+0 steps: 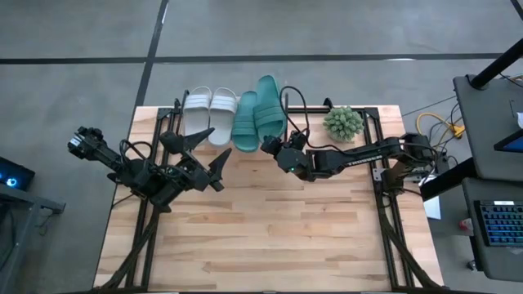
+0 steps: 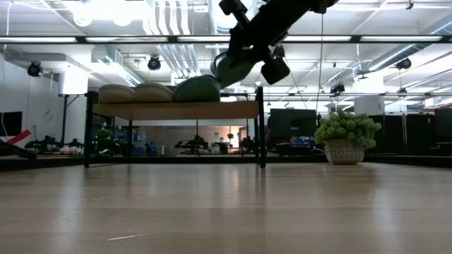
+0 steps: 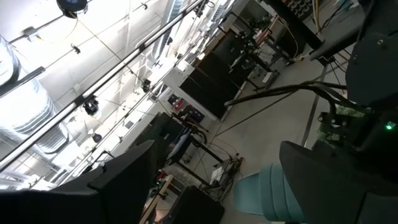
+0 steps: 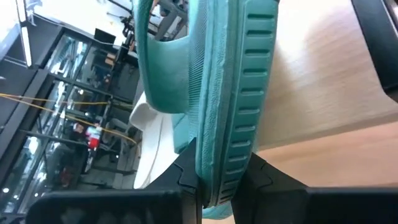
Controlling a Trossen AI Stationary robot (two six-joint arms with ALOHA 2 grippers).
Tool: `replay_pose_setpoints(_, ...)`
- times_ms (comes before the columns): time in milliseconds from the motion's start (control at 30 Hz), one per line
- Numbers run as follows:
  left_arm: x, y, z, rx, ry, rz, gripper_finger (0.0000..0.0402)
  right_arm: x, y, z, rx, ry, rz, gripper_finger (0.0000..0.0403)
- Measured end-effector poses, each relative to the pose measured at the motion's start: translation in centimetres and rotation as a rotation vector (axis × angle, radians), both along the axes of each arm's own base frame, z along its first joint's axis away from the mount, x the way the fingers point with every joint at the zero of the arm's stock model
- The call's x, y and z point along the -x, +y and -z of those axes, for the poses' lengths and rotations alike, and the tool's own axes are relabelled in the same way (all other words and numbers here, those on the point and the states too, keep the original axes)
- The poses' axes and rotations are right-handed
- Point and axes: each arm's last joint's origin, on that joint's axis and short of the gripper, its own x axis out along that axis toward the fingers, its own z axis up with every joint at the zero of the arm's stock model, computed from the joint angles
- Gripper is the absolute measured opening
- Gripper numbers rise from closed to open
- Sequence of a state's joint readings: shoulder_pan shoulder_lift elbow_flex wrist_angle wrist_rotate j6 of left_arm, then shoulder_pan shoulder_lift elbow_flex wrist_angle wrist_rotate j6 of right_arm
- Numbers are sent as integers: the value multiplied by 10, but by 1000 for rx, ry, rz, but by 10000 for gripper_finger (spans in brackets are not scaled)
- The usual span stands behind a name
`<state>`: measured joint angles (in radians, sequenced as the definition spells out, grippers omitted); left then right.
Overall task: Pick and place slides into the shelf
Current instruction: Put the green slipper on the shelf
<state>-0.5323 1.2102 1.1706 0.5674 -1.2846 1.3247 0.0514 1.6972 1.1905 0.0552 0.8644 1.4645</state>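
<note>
Teal foam fills my right wrist view: the fourth slide (image 4: 230,106), its sole edge cut with a row of short ribs, its wide strap bulging to one side. My right gripper (image 1: 272,148) has its jaws pinched on that slide's toe edge. From above, the slide hangs at the shelf's (image 1: 181,109) right end, heel pointing to 12 o'clock, just beside the other teal slide (image 1: 244,121). Whether it has touched the plank I cannot tell; from table height it looks tilted and slightly above it. Two pale slides (image 1: 209,113) lie side by side at the shelf's left, smooth with broad ribbed straps. The shelf is a light plank on thin black legs, at the table's (image 1: 270,229) 12 o'clock edge. A potted plant (image 1: 342,122) sits near, at about 1 o'clock. My left gripper (image 1: 202,155) waits at 9 o'clock, jaws spread wide, holding nothing. The wood from centre to 6 o'clock is open.
</note>
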Motion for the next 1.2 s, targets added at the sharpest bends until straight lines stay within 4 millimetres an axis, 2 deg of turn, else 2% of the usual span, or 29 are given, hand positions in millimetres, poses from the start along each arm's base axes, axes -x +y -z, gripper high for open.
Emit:
replay_pose_setpoints(433,0,0,0,1,-1,0,323,6,0,8,-10,83,18,35)
replay_pose_setpoints(600,0,0,0,1,-1,0,323,6,0,10,-32,45,60,35)
replay_pose_setpoints(1000,0,0,0,1,-1,0,323,-2,12,32,-107,-5,89,35)
replay_pose_setpoints(1200,0,0,0,3,-3,1,323,-3,12,33,-118,-8,79,35)
